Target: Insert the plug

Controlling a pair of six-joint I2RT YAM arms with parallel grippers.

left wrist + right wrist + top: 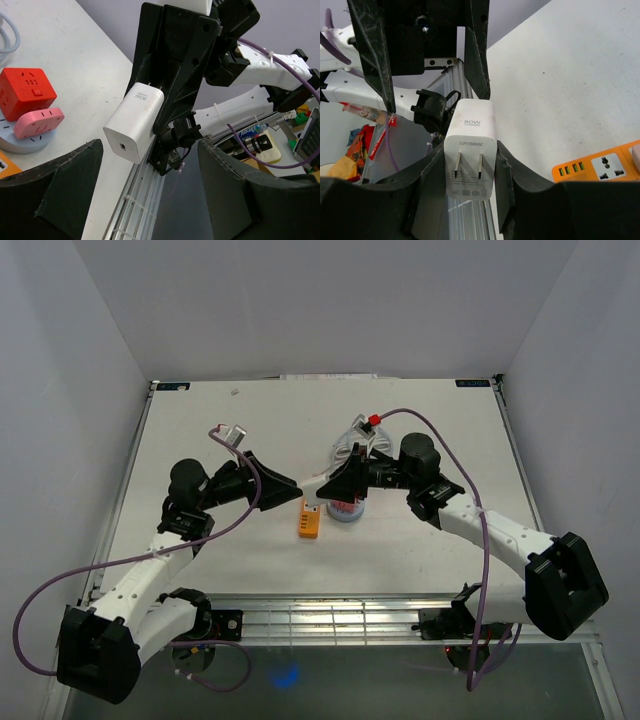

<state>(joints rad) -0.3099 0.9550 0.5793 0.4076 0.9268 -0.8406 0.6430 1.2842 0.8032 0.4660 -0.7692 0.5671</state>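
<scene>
Charger (pixel 470 145) is clenched by the right gripper (pixel 470 187); the left gripper (pixel 150 150) is spread open near it. Flat sides should be grasped squarely, prongs kept clear for the orange strip (pixel 309 521).

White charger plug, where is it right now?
In the top view the white charger plug is mid-table, clamped in the right end effector near the orange power strip, with the open left end effector facing it.
</scene>
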